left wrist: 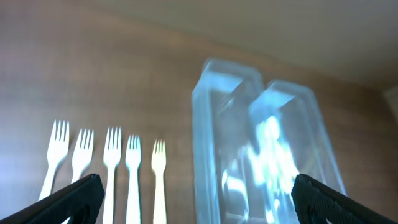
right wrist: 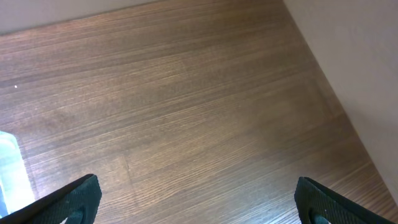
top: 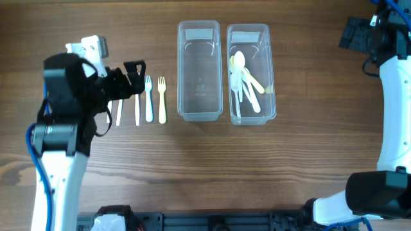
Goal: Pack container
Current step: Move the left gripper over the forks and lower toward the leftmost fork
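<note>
Several plastic forks (top: pixel 148 99) lie side by side on the wooden table, the rightmost one pale yellow (top: pixel 162 99). Right of them stand two clear containers: the left one (top: pixel 198 70) is empty, the right one (top: pixel 250 109) holds several white and yellow spoons (top: pixel 246 80). My left gripper (top: pixel 131 78) hovers open over the left forks, nothing between its fingers. In the left wrist view the forks (left wrist: pixel 112 162) and both containers (left wrist: pixel 224 143) lie ahead of the open left gripper (left wrist: pixel 199 202). My right gripper (right wrist: pixel 199 202) is open over bare wood, far right at the back (top: pixel 357 33).
The right arm's white link (top: pixel 393 109) runs down the table's right side. A corner of a clear container (right wrist: pixel 9 168) shows at the left edge of the right wrist view. The table's right edge (right wrist: pixel 336 99) runs beside that gripper.
</note>
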You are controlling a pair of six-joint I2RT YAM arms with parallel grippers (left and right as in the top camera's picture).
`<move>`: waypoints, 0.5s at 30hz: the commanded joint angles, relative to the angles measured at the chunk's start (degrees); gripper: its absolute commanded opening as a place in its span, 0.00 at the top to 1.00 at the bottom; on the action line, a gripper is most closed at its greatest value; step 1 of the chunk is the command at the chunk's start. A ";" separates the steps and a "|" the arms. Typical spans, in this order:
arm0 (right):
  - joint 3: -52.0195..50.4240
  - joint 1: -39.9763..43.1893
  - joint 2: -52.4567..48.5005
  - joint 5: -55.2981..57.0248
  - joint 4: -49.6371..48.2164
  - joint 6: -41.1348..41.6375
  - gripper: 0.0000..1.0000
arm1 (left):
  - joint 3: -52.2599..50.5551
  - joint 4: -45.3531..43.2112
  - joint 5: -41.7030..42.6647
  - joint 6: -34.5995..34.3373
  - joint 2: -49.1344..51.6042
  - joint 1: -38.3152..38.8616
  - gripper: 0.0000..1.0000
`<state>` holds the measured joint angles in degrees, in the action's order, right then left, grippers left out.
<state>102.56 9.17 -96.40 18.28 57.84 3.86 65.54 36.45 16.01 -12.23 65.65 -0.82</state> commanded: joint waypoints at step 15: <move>0.44 -0.09 -0.24 0.98 -0.15 0.63 0.00 | 2.40 3.39 -5.79 -3.23 13.57 0.50 0.16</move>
<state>102.56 9.17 -96.40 18.28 57.84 3.86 66.41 38.87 14.37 -14.81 79.05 -0.75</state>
